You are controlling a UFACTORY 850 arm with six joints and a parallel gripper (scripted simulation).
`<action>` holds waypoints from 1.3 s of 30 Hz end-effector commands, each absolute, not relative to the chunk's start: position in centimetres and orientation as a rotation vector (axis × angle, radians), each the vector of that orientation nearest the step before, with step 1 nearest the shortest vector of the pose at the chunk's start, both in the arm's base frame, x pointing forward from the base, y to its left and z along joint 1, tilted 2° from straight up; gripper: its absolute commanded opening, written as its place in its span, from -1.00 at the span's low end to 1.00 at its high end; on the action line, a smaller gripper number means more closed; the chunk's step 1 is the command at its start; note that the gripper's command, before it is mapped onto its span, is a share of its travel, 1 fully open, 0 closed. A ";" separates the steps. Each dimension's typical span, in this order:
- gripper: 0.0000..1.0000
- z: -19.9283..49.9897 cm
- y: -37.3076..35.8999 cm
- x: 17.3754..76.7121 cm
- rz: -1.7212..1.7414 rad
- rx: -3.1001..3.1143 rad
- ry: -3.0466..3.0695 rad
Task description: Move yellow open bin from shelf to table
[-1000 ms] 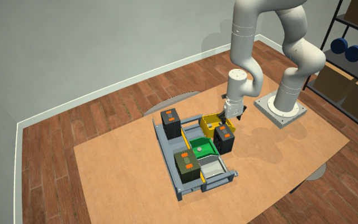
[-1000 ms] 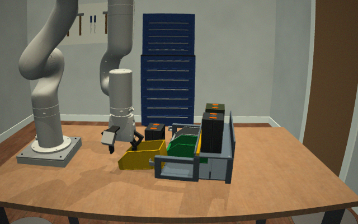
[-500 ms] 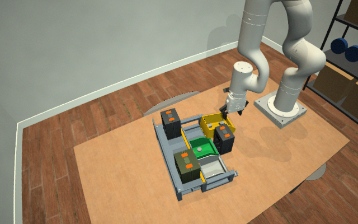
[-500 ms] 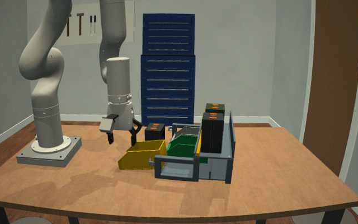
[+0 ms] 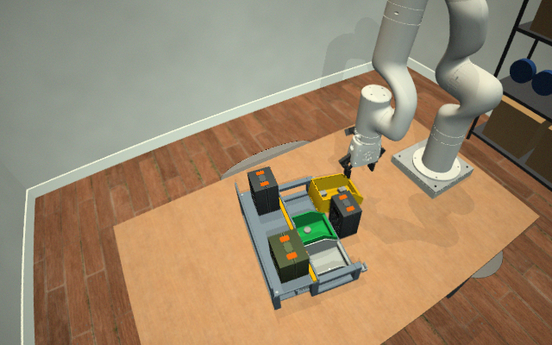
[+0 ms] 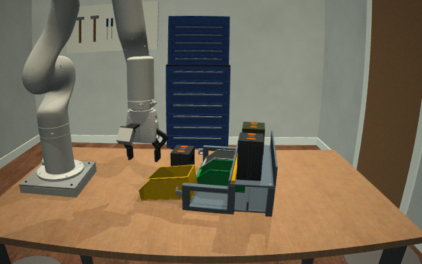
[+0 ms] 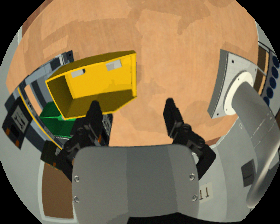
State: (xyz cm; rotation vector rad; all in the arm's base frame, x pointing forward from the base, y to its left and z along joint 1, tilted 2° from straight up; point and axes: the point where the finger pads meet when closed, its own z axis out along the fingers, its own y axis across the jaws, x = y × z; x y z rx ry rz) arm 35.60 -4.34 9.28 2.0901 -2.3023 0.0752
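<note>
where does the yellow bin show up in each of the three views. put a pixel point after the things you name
Top: the yellow bin (image 5: 321, 198) (image 6: 168, 189) (image 7: 98, 82) sits right of centre, below the gripper (image 5: 360, 172) (image 6: 144, 158) (image 7: 132, 106).
Exterior: just left of centre, in front of the shelf.
Wrist: left of centre, upper half.
Shared landmark: the green bin (image 5: 310, 238) (image 6: 215, 178) (image 7: 53, 111).

top looks steeply down; exterior faces across the table (both show the shelf).

Open hand (image 5: 360, 172) above yellow bin (image 5: 321, 199) right of centre, green bin (image 5: 315, 217) below it, grey shelf (image 5: 252, 235) on wooden worktop (image 5: 185, 259), arm base (image 5: 433, 188) at right
</note>
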 end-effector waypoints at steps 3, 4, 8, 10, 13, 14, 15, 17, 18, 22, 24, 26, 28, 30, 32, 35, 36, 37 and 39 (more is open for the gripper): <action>1.00 8.8 -4.4 35.7 0.045 2.097 -2.305; 1.00 8.6 -4.4 35.7 0.034 2.099 -2.306; 1.00 8.4 -4.4 35.7 0.023 2.101 -2.307; 1.00 8.4 -4.4 35.7 0.023 2.101 -2.307; 1.00 8.4 -4.4 35.7 0.023 2.101 -2.307; 1.00 8.4 -4.4 35.7 0.023 2.101 -2.307; 1.00 8.4 -4.4 35.7 0.023 2.101 -2.307; 1.00 8.4 -4.4 35.7 0.023 2.101 -2.307; 1.00 8.3 -4.4 35.7 0.024 2.101 -2.307; 1.00 7.9 -4.4 35.7 0.023 2.101 -2.307; 1.00 7.9 -4.4 35.7 0.023 2.101 -2.307; 1.00 7.9 -4.4 35.7 0.023 2.101 -2.307; 1.00 7.9 -4.4 35.7 0.023 2.101 -2.307; 1.00 7.9 -4.4 35.7 0.023 2.101 -2.307; 1.00 7.9 -4.4 35.7 0.023 2.101 -2.307; 1.00 7.8 -4.4 35.7 0.023 2.101 -2.307; 1.00 7.8 -4.4 35.7 0.023 2.101 -2.307; 1.00 7.7 -4.4 35.7 0.023 2.101 -2.307; 1.00 7.6 -4.4 35.7 0.023 2.101 -2.307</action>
